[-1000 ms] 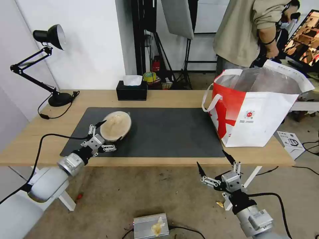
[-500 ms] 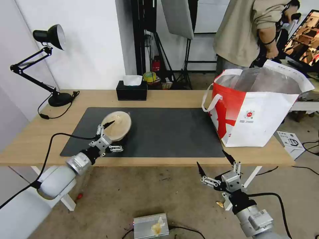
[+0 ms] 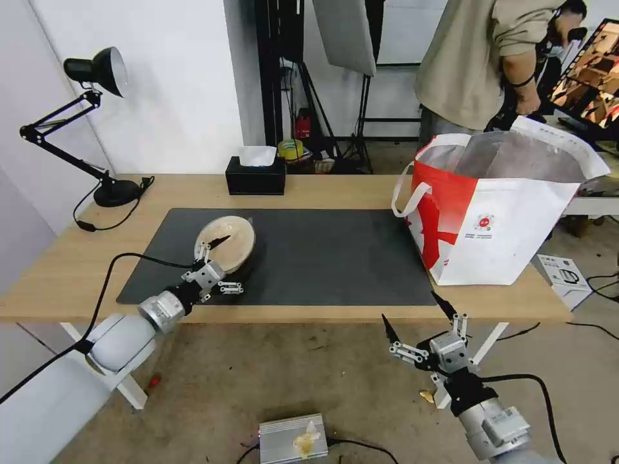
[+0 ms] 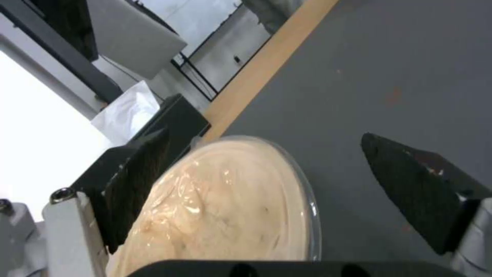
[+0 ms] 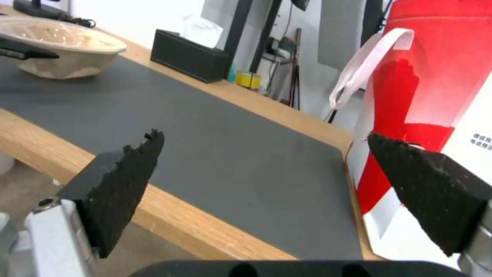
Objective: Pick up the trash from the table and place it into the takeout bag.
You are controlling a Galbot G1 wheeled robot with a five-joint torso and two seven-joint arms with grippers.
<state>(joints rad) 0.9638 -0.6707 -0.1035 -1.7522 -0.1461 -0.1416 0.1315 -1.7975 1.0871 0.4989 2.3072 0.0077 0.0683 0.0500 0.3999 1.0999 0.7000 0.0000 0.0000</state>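
I am pushing my left gripper (image 3: 221, 263), fingers spread, farther onto the paper-pulp bowl (image 3: 227, 243) on the dark grey mat (image 3: 335, 258) than 1 second ago; my right gripper (image 3: 416, 322) is waiting unclenched in front of the table edge (image 3: 322, 314).

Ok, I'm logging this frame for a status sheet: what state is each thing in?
Beige bowl: upright on the mat, not gripped.
Takeout bag: standing open on the table.
Left gripper: open, fingers straddling the bowl's rim.
Right gripper: open, just off the table's front edge.
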